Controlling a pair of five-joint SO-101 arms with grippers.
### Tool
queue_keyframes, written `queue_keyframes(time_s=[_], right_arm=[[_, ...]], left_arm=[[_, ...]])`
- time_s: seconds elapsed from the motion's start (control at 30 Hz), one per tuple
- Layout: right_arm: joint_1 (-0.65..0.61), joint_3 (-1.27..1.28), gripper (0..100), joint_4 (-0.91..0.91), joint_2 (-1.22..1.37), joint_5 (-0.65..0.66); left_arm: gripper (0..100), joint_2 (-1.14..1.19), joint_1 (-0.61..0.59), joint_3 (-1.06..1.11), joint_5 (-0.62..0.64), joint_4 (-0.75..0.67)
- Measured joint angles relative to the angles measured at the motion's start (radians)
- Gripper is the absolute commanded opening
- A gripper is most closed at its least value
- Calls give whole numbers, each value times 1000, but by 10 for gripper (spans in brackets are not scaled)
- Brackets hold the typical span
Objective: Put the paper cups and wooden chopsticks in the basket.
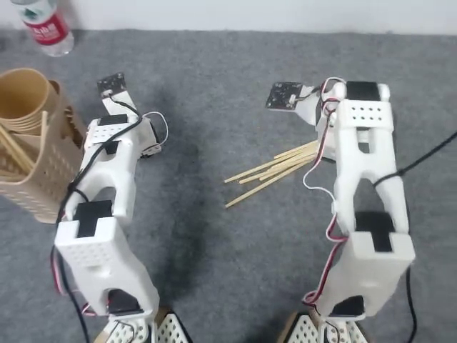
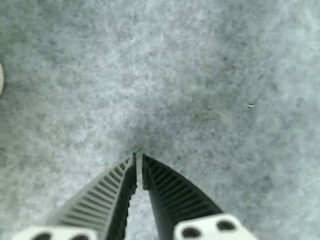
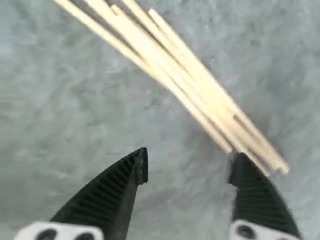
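Several wooden chopsticks (image 1: 275, 170) lie fanned on the grey carpet in the middle, their far ends under the right arm. My right gripper (image 3: 190, 167) is open just above them, with the chopstick bundle (image 3: 190, 85) running past one fingertip (image 3: 247, 172). A tan basket (image 1: 39, 171) at the left edge holds stacked paper cups (image 1: 25, 96) and a few chopsticks (image 1: 14, 153). My left gripper (image 2: 138, 159) is shut with nothing in it, pointing down at bare carpet beside the basket.
A plastic bottle with a red label (image 1: 44, 25) stands at the back left corner. Cables hang along both arms. Open carpet stretches between the two arms and toward the back wall.
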Motion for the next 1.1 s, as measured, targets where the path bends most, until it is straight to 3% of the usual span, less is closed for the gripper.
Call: queue_keyframes(time_s=[0.37,0.63,0.7,0.83,1.0,1.1], right_arm=[[-14,-3,285,-173,273,222],[-17,-167,283,-180,428,244],[-17,-206,239,-178,460,244],[-14,-258,12,-176,491,244],[-11,-292,96,-158,483,232],[-11,-290,55,-110,471,224]], left_arm=[[12,0,0,0,0,-21],[12,0,0,0,0,-21],[12,0,0,0,0,-21],[12,0,0,0,0,-21],[12,0,0,0,0,-21],[12,0,0,0,0,-21]])
